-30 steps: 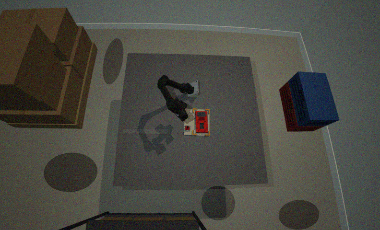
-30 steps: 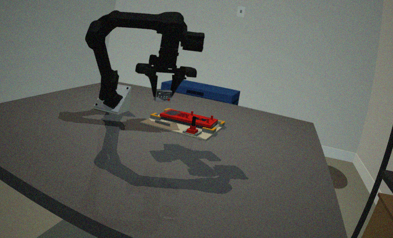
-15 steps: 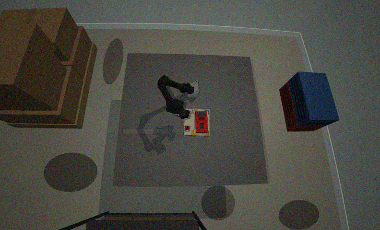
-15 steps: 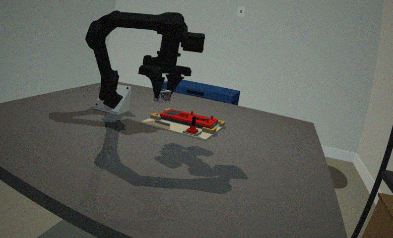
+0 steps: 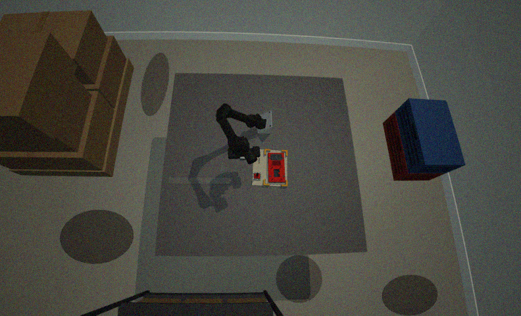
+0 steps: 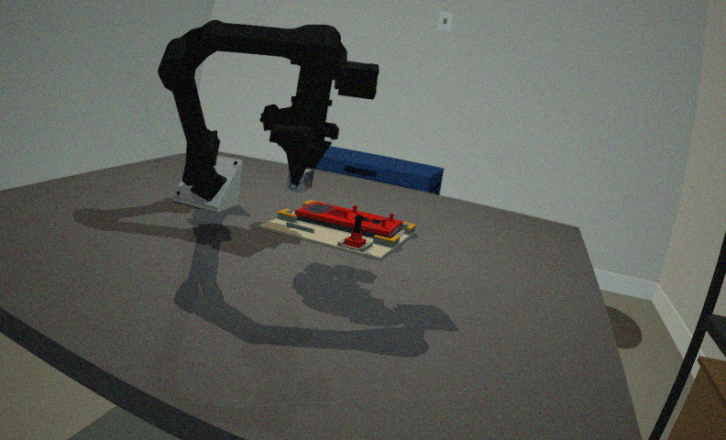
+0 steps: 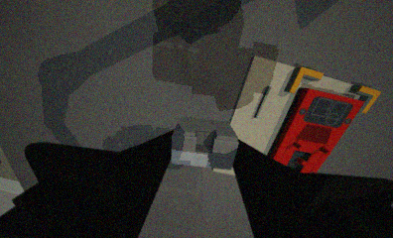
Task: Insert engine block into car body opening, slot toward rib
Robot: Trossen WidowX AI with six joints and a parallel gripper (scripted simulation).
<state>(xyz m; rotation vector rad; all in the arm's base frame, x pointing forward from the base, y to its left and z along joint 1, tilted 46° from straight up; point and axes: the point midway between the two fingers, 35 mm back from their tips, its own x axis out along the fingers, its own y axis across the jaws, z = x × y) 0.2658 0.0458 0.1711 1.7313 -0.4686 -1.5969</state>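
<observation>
The red car body (image 5: 282, 168) (image 6: 328, 214) (image 7: 296, 130) lies on a cream plate (image 5: 258, 167) (image 6: 328, 235) (image 7: 274, 113) between orange corner brackets. Its dark opening (image 5: 276, 172) (image 7: 299, 160) is in the half away from the grey grille panel. My gripper (image 6: 300, 181) (image 7: 202, 138) is shut on the grey engine block (image 6: 308, 177) (image 7: 225, 145). It holds the block in the air, beside and above the plate's slit end, not over the opening. The block shows a notch in the wrist view, but I cannot tell which way its slot side faces. The rib is not clear. In the top view the arm hides the block.
A small red block with an upright black stick (image 5: 256, 176) (image 6: 356, 238) stands on the plate beside the car body. Short red pegs (image 6: 355, 209) rise from the body. The arm's white base bracket (image 5: 269, 117) (image 6: 230, 182) is behind the plate. Dark arm shadows cross the table.
</observation>
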